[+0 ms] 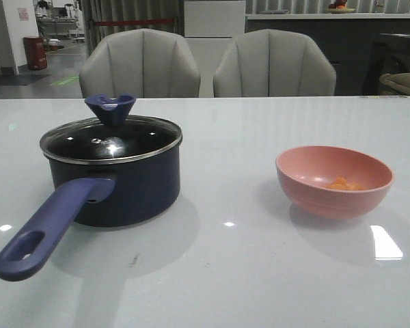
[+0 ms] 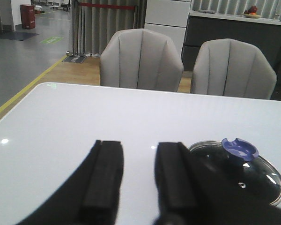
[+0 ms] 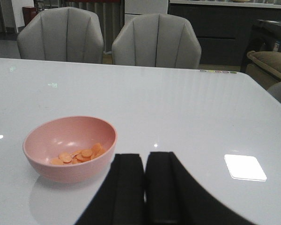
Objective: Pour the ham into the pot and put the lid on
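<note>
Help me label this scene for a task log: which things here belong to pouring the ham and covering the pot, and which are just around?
Belongs to the job:
ham
bowl holding the ham
pot
lid, already sitting on the pot

Just around:
two grey chairs behind the table

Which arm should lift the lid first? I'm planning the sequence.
Probably the left. The lid sits on the pot on the robot's left, near the open left gripper; the right gripper faces the bowl.
</note>
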### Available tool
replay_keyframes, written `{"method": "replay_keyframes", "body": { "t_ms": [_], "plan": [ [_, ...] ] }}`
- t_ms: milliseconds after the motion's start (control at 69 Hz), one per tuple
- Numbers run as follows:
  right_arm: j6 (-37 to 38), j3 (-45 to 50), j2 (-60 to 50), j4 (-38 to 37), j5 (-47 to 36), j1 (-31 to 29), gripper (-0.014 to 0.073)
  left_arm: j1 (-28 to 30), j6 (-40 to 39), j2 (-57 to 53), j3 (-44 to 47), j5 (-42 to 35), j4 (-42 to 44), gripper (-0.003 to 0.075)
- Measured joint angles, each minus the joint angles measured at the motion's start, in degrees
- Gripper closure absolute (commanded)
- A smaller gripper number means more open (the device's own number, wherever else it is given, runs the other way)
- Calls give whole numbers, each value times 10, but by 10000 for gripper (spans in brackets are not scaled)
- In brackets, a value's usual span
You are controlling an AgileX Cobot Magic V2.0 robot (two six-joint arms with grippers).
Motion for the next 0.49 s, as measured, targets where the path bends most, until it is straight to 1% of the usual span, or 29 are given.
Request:
{"method": "replay_keyframes", "body": {
  "t_ms": [72,362,493],
  "plan": [
    [0,0,0,0,0,0,437,0,0,0,0,3,3,169],
    [0,0,0,0,0,0,437,0,0,0,0,9,4,169],
    [0,0,0,0,0,0,437,-1,0,15,-19,57,-3,169]
  ]
}}
